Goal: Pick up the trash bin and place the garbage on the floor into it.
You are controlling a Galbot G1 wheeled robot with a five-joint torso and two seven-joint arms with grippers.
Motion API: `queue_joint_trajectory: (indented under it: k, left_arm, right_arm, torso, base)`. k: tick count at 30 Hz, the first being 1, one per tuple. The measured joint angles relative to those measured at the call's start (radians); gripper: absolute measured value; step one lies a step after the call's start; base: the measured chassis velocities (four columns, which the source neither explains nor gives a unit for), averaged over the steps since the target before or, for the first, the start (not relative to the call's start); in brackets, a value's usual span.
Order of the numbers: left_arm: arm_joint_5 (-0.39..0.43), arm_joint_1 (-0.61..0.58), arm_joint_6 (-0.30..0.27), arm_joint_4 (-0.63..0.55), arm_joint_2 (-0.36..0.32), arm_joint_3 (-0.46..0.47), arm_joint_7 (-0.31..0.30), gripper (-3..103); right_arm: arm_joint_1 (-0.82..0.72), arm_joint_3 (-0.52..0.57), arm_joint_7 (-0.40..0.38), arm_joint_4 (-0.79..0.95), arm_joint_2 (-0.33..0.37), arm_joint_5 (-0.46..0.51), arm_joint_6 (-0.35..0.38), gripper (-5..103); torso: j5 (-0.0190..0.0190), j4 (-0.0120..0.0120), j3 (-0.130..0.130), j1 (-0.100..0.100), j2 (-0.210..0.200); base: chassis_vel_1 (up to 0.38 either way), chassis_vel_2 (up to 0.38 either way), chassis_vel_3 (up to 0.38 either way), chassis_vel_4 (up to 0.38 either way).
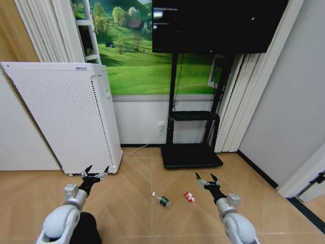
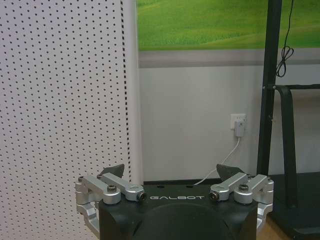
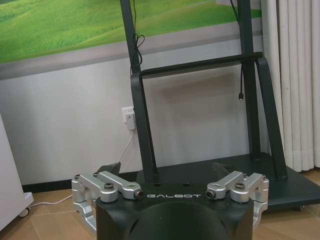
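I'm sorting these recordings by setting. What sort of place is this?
Probably a living room or a mock-up of one: a black television on a black floor stand, a tall white perforated box appliance and a light tan herringbone wooden floor.

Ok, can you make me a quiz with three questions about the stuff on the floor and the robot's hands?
1. Where does the small clear plastic bottle with the green label lie?
A. on the wooden floor between the two arms
B. on the black TV stand
C. on top of the white box

2. How many litter pieces show on the floor?
A. five
B. two
C. none

3. How are the two pincers?
A. both open and empty
B. both shut on the bottle
C. one holds a wrapper

Answers:
1. A: the bottle rests on the light herringbone floor.
2. B: the bottle and a small red-and-white wrapper.
3. A: the left pincer and right pincer have their fingers spread with nothing between them.
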State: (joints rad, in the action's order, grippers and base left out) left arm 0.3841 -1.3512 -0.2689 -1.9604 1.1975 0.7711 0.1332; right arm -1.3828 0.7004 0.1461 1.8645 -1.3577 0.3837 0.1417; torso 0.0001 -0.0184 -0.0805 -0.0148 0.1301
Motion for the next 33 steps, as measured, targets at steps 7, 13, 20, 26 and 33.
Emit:
queue_joint_trajectory:
  k: [7,13,20,26,33]
  left_arm:
    - [-0.005,-0.012,-0.003,-0.004,0.007,0.003,-0.004,100]
    - [0.066,-0.035,-0.087,-0.038,0.020,0.013,-0.147,100]
    - [0.332,-0.083,-0.406,-0.168,0.051,0.035,-0.616,100]
    - [0.498,-0.192,-0.479,-0.234,0.081,0.092,-0.823,100]
    - [0.487,-0.320,-0.477,-0.239,0.067,0.143,-0.808,100]
  right_arm:
    - [0.009,-0.003,0.002,-0.013,0.005,0.003,0.000,100]
    - [0.005,0.000,0.004,-0.026,0.000,0.002,-0.009,100]
    - [0.004,0.000,0.004,-0.039,0.000,-0.002,-0.013,100]
    - [-0.003,0.006,0.002,-0.043,-0.002,-0.002,-0.017,100]
    - [-0.002,0.013,-0.007,-0.053,-0.003,0.001,-0.017,100]
  torso:
    - [-0.0001,0.0000,0.022,0.005,-0.028]
    - [-0.0001,0.0000,0.040,0.009,-0.049]
    - [0.0002,0.0000,0.041,0.009,-0.049]
    - [-0.0001,0.0002,0.039,0.008,-0.046]
    - [-0.0002,0.0002,0.037,0.007,-0.044]
  base:
    - [0.000,0.000,0.000,0.000]
    - [0.000,0.000,0.000,0.000]
    - [0.000,0.000,0.000,0.000]
    - [0.000,0.000,0.000,0.000]
    - [0.000,0.000,0.000,0.000]
